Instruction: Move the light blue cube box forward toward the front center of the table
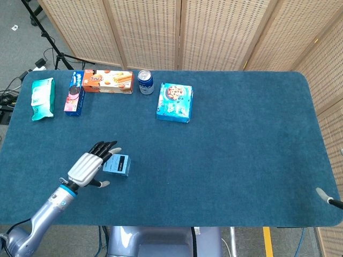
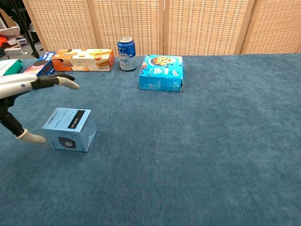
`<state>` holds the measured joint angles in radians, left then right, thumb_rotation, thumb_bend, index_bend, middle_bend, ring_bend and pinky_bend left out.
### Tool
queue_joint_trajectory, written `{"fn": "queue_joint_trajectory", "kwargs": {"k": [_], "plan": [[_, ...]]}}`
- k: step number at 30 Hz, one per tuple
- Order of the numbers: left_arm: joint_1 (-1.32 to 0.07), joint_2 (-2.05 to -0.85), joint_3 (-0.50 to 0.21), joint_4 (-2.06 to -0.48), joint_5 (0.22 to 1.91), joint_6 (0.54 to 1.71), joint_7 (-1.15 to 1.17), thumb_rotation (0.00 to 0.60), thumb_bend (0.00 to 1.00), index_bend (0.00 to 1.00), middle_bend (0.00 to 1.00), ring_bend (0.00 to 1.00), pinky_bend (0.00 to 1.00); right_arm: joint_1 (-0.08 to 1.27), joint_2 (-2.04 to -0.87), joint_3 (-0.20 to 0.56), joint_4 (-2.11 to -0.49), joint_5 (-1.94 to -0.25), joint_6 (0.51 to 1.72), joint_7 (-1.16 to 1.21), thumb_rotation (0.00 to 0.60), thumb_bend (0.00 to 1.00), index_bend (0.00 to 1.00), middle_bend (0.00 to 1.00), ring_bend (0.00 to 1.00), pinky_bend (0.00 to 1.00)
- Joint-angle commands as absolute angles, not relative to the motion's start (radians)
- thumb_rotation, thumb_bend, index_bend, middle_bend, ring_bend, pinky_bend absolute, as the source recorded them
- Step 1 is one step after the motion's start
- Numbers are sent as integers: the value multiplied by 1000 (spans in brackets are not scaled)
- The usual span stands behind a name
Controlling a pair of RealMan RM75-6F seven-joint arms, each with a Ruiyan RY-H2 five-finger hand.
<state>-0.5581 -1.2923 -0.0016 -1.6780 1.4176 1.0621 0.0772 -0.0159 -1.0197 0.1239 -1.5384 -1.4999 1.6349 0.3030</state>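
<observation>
The light blue cube box (image 1: 117, 165) (image 2: 69, 129) rests flat on the blue table, front left of middle, with a dark label on top and a round mark on its front face. My left hand (image 1: 88, 167) (image 2: 24, 94) hovers just left of it, fingers spread wide and holding nothing; in the chest view its thumb lies near the box's lower left corner, apart from it. Of my right arm, only a small tip (image 1: 324, 196) shows at the table's front right edge; the hand itself is out of both views.
Along the back stand a green pack (image 1: 42, 98), a cookie box (image 1: 75, 92), an orange biscuit box (image 1: 108, 81), a blue can (image 1: 145, 82) and a blue cookie box (image 1: 174, 102). Wicker screens close off the rear.
</observation>
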Motion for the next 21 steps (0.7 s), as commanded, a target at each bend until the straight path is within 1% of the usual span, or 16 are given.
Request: {"fn": "queue_joint_trajectory", "kwargs": {"k": [1,4,7,10,15,18,21], "plan": [[-635,-1288,-59,-1747,1236,945,283,600,35,159,0,0,0,-17,-1019,124,-1536,-1498,1634,307,600,0,0,0,0,0],[-670,-1325,-80,-1738,1137,920,378,600,38,193,0,0,0,-17,-1019,126,-1535,-1496,1635,309,600,0,0,0,0,0],[-693,-1356,-90,-1738,1061,922,455,600,38,208,6,0,4,-16,-1020,126,-1534,-1493,1630,307,600,0,0,0,0,0],[-715,-1377,-95,-1740,1000,924,517,600,38,211,42,7,44,-13,-1021,126,-1535,-1493,1627,302,600,0,0,0,0,0],[-748,-1401,-89,-1743,927,934,618,600,43,220,84,51,124,-11,-1022,127,-1536,-1491,1621,299,600,0,0,0,0,0],[-767,-1411,-86,-1750,876,951,678,600,50,237,133,116,195,-9,-1021,127,-1537,-1490,1618,300,600,0,0,0,0,0],[-782,-1420,-82,-1753,830,970,728,600,61,295,239,216,298,-9,-1021,127,-1536,-1489,1615,301,600,0,0,0,0,0]]}}
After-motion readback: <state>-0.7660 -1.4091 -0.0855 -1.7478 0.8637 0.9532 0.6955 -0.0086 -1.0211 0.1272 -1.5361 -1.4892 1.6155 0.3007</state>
